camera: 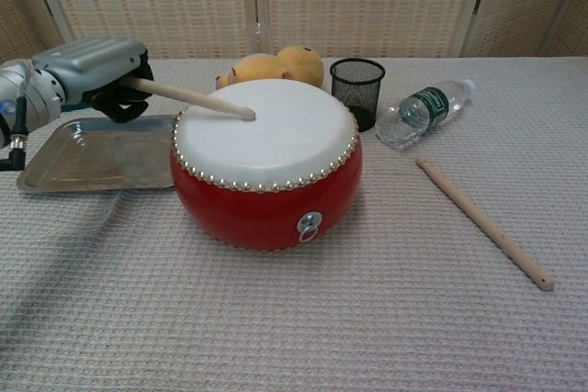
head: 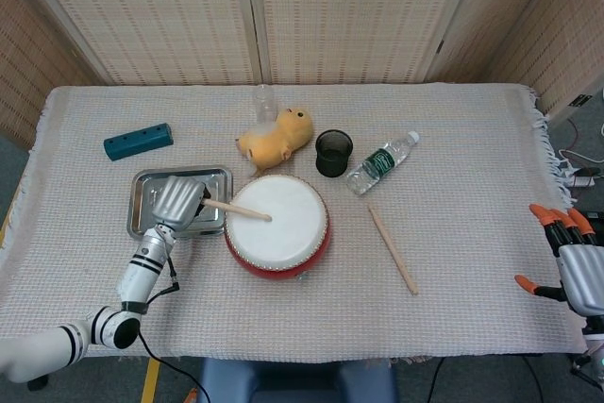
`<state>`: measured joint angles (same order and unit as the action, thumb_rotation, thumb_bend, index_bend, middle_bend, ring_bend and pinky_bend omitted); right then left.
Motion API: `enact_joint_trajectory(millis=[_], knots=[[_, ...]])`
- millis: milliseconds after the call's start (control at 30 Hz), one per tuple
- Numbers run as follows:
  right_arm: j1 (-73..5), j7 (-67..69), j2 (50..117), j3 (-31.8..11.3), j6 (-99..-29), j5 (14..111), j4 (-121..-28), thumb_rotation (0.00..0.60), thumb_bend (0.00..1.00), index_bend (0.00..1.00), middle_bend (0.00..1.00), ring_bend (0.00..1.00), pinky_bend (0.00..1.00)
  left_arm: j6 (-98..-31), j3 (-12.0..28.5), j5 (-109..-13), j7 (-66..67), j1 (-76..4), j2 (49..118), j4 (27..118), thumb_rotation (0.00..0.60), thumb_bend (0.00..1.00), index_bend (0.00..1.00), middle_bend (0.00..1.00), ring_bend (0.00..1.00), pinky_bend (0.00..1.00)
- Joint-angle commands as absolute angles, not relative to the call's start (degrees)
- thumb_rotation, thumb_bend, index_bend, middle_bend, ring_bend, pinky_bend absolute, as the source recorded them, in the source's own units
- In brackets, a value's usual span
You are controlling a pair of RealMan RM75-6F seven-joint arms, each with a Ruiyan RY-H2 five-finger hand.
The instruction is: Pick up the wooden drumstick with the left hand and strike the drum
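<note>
The red drum (head: 277,226) (camera: 266,164) with its white skin stands mid-table. My left hand (head: 177,201) (camera: 95,71) grips a wooden drumstick (head: 238,210) (camera: 189,99) by its end, just left of the drum. The stick slopes down and its tip touches the drumhead near the middle. A second wooden drumstick (head: 393,249) (camera: 483,221) lies on the cloth right of the drum. My right hand (head: 570,261) hangs open at the table's far right edge, holding nothing; the chest view does not show it.
A metal tray (head: 148,186) (camera: 92,153) lies under my left hand. Behind the drum are a yellow plush toy (head: 275,139), a black mesh cup (head: 333,153) and a lying water bottle (head: 379,162). A teal block (head: 138,141) sits at the far left.
</note>
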<state>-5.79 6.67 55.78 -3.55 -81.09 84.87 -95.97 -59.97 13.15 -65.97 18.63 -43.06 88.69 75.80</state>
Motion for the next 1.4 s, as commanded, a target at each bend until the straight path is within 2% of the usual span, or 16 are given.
enact_joint_trajectory(millis=[33, 200, 433, 800, 967, 1167, 1300, 1400], knots=[[-5.91, 6.53, 55.86, -3.56, -80.87, 84.80, -96.00, 0.600, 0.02, 0.07, 0.10, 0.00, 0.00, -60.56, 16.16, -64.11, 13.34, -42.32, 86.82, 80.49, 0.600, 0.84, 1.00, 1.00, 1.00, 1.00], [-6.20, 6.28, 56.04, -3.63, -80.41, 84.68, -96.04, 0.600, 0.02, 0.07, 0.10, 0.00, 0.00, -59.13, 16.09, -63.24, 13.34, -42.63, 85.75, 81.21, 0.600, 0.84, 1.00, 1.00, 1.00, 1.00], [-6.77, 6.53, 56.31, -3.85, -79.09, 83.73, -95.36, 0.600, 0.02, 0.07, 0.10, 0.00, 0.00, -58.69, 11.97, -64.55, 22.16, -43.84, 87.99, 75.58, 0.600, 0.84, 1.00, 1.00, 1.00, 1.00], [-6.93, 7.29, 56.18, -4.00, -79.21, 83.95, -94.92, 0.600, 0.02, 0.07, 0.10, 0.00, 0.00, -60.85, 16.63, -61.12, 16.32, -42.54, 86.17, 81.22, 0.600, 0.84, 1.00, 1.00, 1.00, 1.00], [-6.80, 7.49, 56.33, -3.83, -79.26, 84.00, -94.74, 0.600, 0.02, 0.07, 0.10, 0.00, 0.00, -58.67, 15.45, -60.32, 17.07, -43.03, 86.22, 80.57, 0.600, 0.84, 1.00, 1.00, 1.00, 1.00], [-6.73, 7.59, 56.20, -3.83, -79.43, 84.05, -94.69, 0.600, 0.02, 0.07, 0.10, 0.00, 0.00, -59.78, 12.06, -62.20, 24.41, -44.09, 89.70, 73.75, 0.600, 0.84, 1.00, 1.00, 1.00, 1.00], [-6.60, 7.65, 56.16, -3.86, -79.70, 84.05, -94.72, 0.600, 0.02, 0.07, 0.10, 0.00, 0.00, -60.37, 12.71, -62.01, 23.62, -43.76, 89.55, 74.43, 0.600, 0.84, 1.00, 1.00, 1.00, 1.00], [-6.60, 7.72, 56.17, -3.89, -79.85, 84.20, -94.72, 0.600, 0.02, 0.07, 0.10, 0.00, 0.00, -59.68, 15.35, -59.85, 18.36, -43.01, 88.10, 77.84, 0.600, 0.84, 1.00, 1.00, 1.00, 1.00]])
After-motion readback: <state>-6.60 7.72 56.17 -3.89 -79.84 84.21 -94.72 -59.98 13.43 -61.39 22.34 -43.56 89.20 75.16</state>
